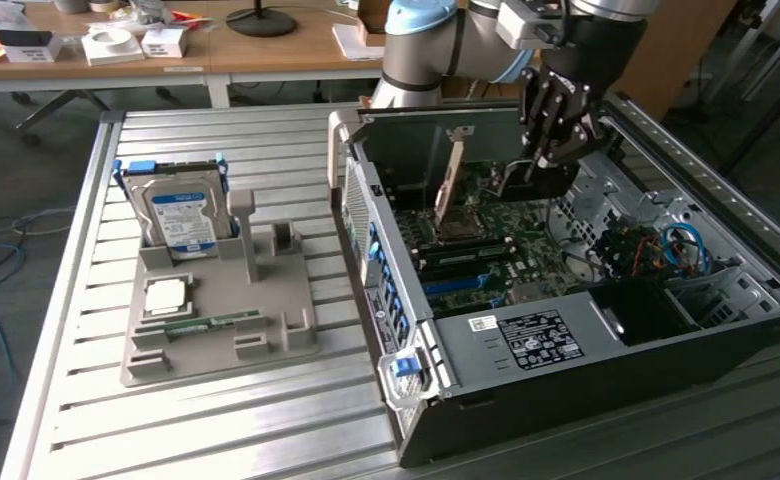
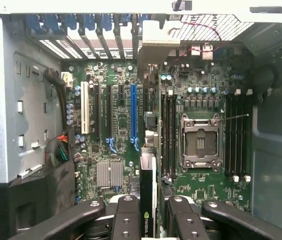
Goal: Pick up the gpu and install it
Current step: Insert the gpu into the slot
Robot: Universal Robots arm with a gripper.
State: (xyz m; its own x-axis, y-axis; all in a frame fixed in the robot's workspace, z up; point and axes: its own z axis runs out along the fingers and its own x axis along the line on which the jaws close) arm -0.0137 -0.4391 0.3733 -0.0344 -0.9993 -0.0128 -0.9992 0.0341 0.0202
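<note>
My gripper (image 1: 550, 160) reaches down into the open computer case (image 1: 524, 340), shut on the gpu (image 1: 530, 185). The gpu is a dark card held on edge over the green motherboard (image 1: 497, 240), with its metal bracket (image 1: 454, 165) toward the case's rear wall. In the wrist view the gpu (image 2: 150, 170) runs edge-on between my two black fingers (image 2: 125, 220), and my gripper (image 2: 153, 226) clamps it at a green logo. It hangs beside the blue slot (image 2: 133, 115), toward the CPU socket (image 2: 200, 142). Whether it touches the board I cannot tell.
At the exterior view's left, a grey fixture (image 1: 277, 330) on the slatted metal table holds a silver hard drive (image 1: 183, 212), a CPU chip (image 1: 166, 293) and a green memory stick (image 1: 201, 322). Cables (image 1: 657, 250) and a black bay (image 1: 644, 305) fill the case's right side.
</note>
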